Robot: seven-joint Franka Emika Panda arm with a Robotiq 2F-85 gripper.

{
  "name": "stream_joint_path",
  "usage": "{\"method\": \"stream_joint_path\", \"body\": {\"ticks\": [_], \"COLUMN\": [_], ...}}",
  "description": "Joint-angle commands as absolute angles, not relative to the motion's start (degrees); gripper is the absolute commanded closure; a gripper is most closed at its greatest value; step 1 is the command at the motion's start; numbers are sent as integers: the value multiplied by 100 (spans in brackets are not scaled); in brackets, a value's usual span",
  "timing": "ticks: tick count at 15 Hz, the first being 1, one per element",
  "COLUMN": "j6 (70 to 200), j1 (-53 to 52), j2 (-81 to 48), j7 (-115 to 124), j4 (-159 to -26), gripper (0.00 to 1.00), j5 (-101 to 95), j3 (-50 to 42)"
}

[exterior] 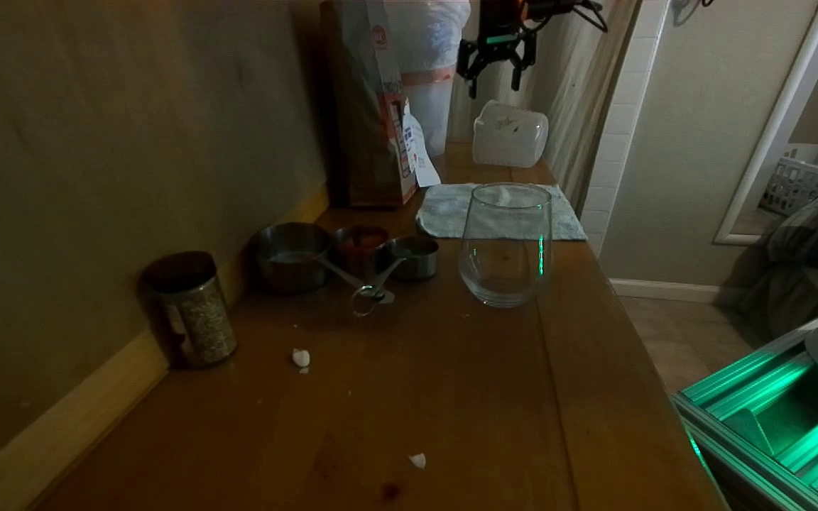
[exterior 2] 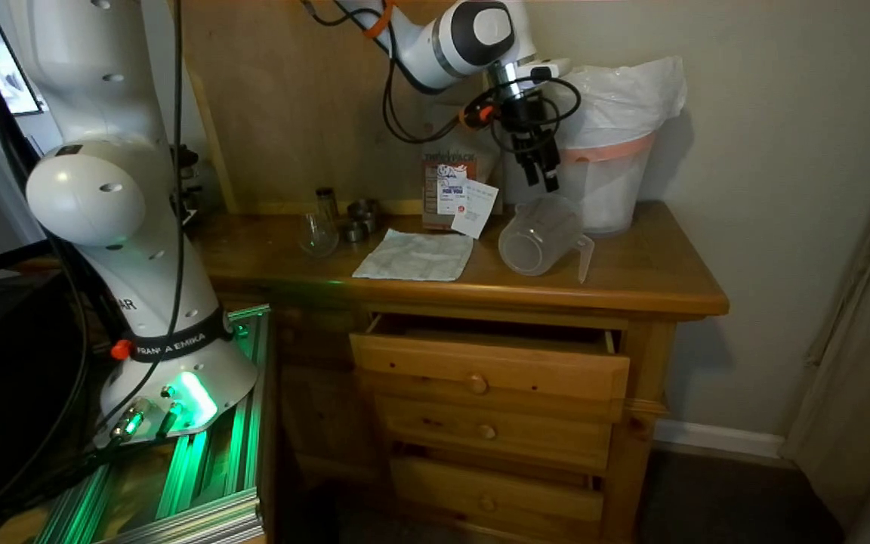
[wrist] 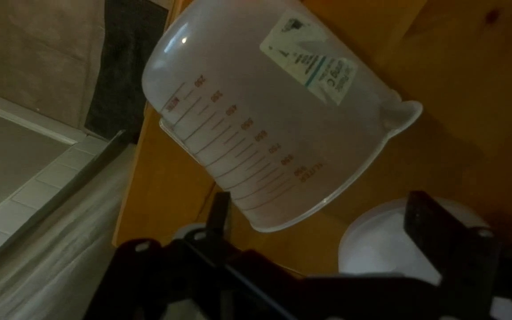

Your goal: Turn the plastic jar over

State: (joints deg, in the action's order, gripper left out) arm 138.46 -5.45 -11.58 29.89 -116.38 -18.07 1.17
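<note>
The plastic jar is a translucent, frosty-white measuring jug with red scale marks, a spout and a handle. It lies on its side on the wooden counter, and it shows in both exterior views (exterior: 510,138) (exterior 2: 539,236) and large in the wrist view (wrist: 256,111). In the wrist view its rounded base points to the upper left and its mouth rim to the lower right. Its handle (exterior 2: 584,255) sticks out at the right in an exterior view. My gripper (exterior: 494,90) (exterior 2: 542,183) (wrist: 320,200) is open and empty above the jar, apart from it.
A white-lined bin (exterior 2: 605,185) stands right behind the jar. A paper bag (exterior: 373,128) with a white tag stands beside it. A pale cloth (exterior 2: 418,255), a clear glass vessel (exterior: 505,248), metal measuring cups (exterior: 292,259) and a spice jar (exterior: 192,312) are farther along the counter.
</note>
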Motion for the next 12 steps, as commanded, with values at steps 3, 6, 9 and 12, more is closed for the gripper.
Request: {"method": "stream_joint_path", "body": {"ticks": [3, 6, 9, 12], "j6": [13693, 13686, 13881, 13879], "j1": [-599, -551, -302, -94], "j2": [-1262, -1170, -785, -461], "j7": [3046, 2902, 1801, 816], "j4": [-11499, -11567, -11908, -12193], "gripper": [0, 0, 0, 0], "j5": [-1505, -1295, -486, 73], "j3": [-5, 8, 118, 60]}}
